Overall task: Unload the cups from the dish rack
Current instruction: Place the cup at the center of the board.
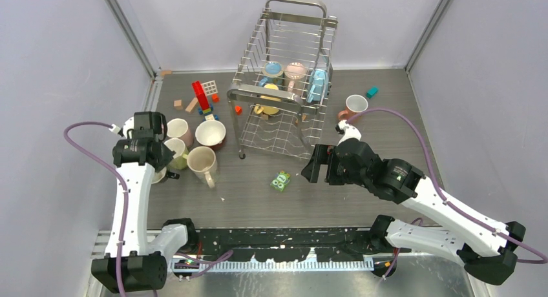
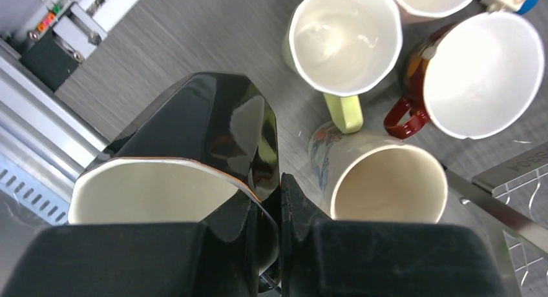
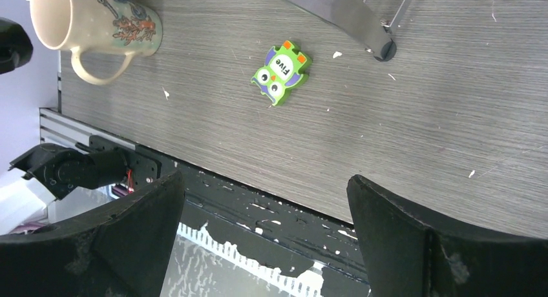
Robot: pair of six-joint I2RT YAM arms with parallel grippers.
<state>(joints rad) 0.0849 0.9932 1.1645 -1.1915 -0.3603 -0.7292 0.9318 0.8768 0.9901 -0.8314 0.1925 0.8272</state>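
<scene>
Placing step: we judge the left hand [image 2: 276, 210] is setting the black mug [image 2: 213, 116] down among the unloaded cups [image 1: 210, 133] at the left of the top view.
Grip: pinching the black mug's rim wall, one finger inside the cream interior and one outside.
Other arm: the right hand [image 3: 263, 184] is spread wide and carries nothing; it hovers over the table [image 3: 420, 116], with the green owl-shaped toy piece lying beyond its fingers [image 3: 129, 239].
Left to unload: the dish rack [image 1: 263, 92] stands at the upper centre of the top view, and we count a light blue cup [image 1: 273, 69], a pink cup [image 1: 295, 71], a yellow cup [image 1: 270, 98] and what looks like a blue cup [image 1: 317, 85] on its side inside it.
Neighbours: the cream mug [image 2: 388, 184] sits just beside the black mug at the lower right of the left wrist view.
Doing it well: we would lower straight, keep the black mug upright and off the cream mug's rim, spread the fingers only once the base bears on the table, then rise straight so the inner finger clears without tipping it.
Hidden: we cannot tell whether the base touches the table, since the mug's body and the hand cover it. In the top view the arm hides the black mug almost wholly, and the wires make the rack's lower tier hard to read.
</scene>
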